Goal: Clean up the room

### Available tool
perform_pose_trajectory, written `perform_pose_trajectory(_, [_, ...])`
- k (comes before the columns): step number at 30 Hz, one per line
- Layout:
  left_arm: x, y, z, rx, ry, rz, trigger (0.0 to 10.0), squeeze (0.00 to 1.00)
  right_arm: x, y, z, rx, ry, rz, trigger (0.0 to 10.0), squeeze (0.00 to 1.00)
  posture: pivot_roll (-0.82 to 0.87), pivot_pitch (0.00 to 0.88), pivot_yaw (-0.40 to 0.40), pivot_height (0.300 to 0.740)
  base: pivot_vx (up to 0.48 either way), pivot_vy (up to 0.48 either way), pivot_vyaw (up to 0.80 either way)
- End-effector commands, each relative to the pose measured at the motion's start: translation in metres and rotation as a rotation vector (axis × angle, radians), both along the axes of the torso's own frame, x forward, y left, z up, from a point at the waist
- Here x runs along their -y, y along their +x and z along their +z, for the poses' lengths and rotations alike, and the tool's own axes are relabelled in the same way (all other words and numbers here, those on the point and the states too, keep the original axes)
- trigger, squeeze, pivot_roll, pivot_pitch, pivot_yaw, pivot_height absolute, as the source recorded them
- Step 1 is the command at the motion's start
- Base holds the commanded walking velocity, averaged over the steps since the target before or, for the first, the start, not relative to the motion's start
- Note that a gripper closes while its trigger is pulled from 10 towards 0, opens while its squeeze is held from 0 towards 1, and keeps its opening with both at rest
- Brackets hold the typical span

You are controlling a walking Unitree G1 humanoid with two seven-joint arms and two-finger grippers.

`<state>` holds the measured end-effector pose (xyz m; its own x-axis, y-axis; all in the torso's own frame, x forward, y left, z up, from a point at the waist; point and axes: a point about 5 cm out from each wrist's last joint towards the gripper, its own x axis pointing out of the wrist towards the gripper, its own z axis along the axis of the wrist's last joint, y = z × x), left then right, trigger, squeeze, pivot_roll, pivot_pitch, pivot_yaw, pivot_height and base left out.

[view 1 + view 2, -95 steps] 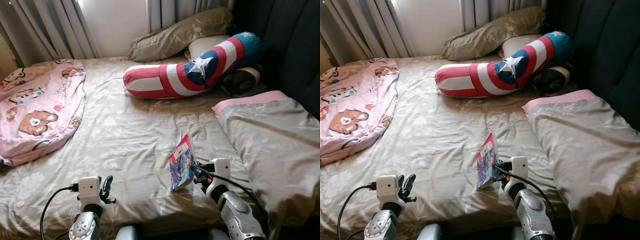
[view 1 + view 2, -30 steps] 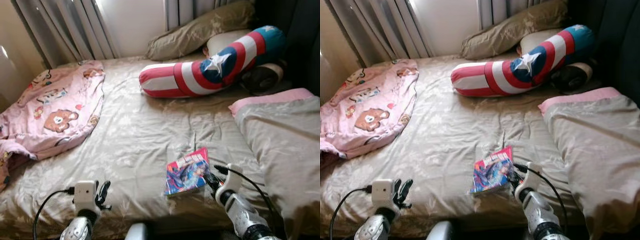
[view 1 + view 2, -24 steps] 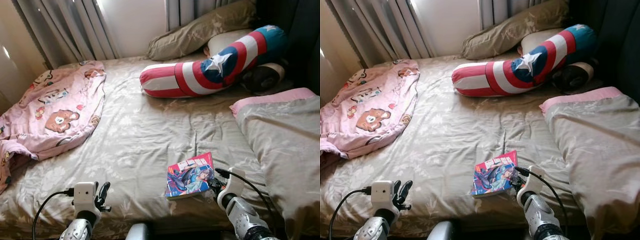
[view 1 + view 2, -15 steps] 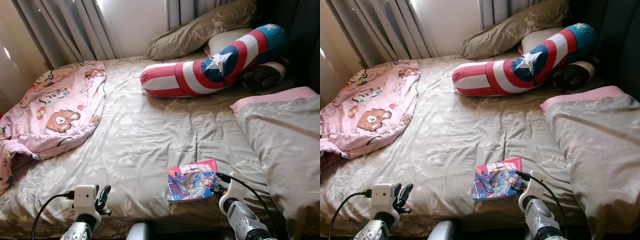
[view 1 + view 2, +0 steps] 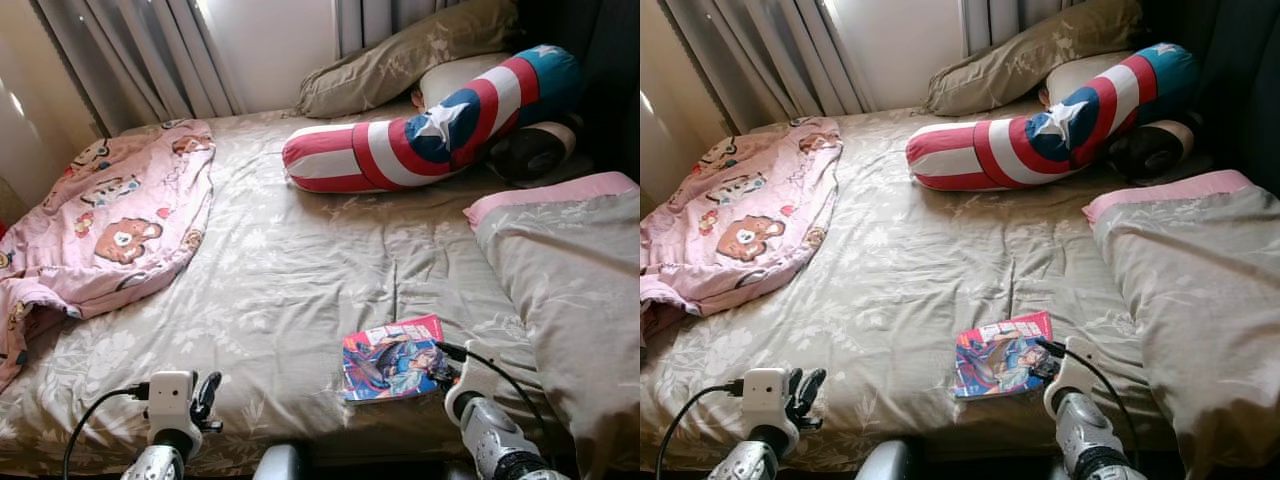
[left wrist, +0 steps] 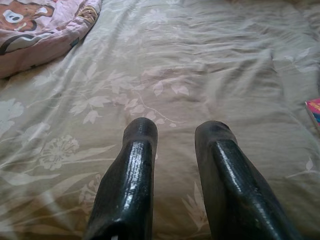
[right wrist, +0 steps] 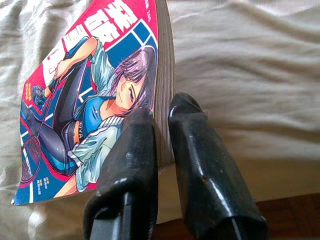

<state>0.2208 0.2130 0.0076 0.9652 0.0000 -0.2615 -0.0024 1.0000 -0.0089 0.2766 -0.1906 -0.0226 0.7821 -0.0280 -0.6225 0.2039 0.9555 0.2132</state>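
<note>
Floral sheets cover the bed (image 5: 290, 260), a pink blanket (image 5: 90, 220) at left and a striped bolster (image 5: 420, 130) at the far end. Near the right edge, the right gripper (image 7: 162, 117) clamps a comic book (image 5: 392, 358) lying flat. Left gripper (image 6: 175, 132) hovers, fingers apart.

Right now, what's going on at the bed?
The right pincer is shut on the edge of a comic book, its cover facing up, held low over the floral bedsheet near the foot of the bed. The left pincer hovers open above the sheet, holding nothing. A pink cartoon blanket lies crumpled on the robot's left, a striped star bolster sits by the pillows, and a grey duvet lies on the right.
</note>
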Motion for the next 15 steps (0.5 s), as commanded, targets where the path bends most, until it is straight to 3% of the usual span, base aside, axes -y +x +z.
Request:
perform_pose_trajectory(1, [-0.0040,0.0016,0.0039,0.006,0.012,0.009,10.0,0.00,0.0025,0.0066,0.0064,0.032,-0.028,-0.011,10.0,0.49,0.11,0.022,0.138,0.619,0.000,0.000,0.00])
perform_pose_trajectory(4, [-0.0042,0.0017,0.0040,0.006,0.014,0.009,10.0,0.00,0.0032,0.0076,0.0076,0.036,-0.053,0.005,10.0,0.51,0.11,0.022,0.139,0.619,0.000,0.000,0.00])
perform_pose_trajectory(5, [-0.0041,0.0016,0.0040,0.006,0.014,0.010,10.0,0.00,0.0035,0.0080,0.0080,0.038,-0.061,0.011,10.0,0.81,0.11,0.022,0.139,0.619,0.000,0.000,0.00])
perform_pose_trajectory(11, [-0.0041,0.0018,0.0037,0.004,0.013,0.010,10.0,0.00,0.0020,0.0110,0.0103,0.036,-0.124,0.068,10.0,0.80,0.11,0.025,0.136,0.619,0.000,0.000,0.00])
perform_pose_trajectory(13, [-0.0043,0.0022,0.0037,0.004,0.013,0.012,10.0,0.00,0.0016,0.0133,0.0125,0.045,-0.138,0.079,10.0,0.87,0.11,0.024,0.134,0.619,0.000,0.000,0.00])
perform_pose_trajectory(15, [-0.0040,0.0023,0.0035,0.004,0.012,0.014,10.0,0.00,0.0019,0.0143,0.0134,0.048,-0.142,0.079,10.0,0.87,0.11,0.024,0.132,0.619,0.000,0.000,0.00])
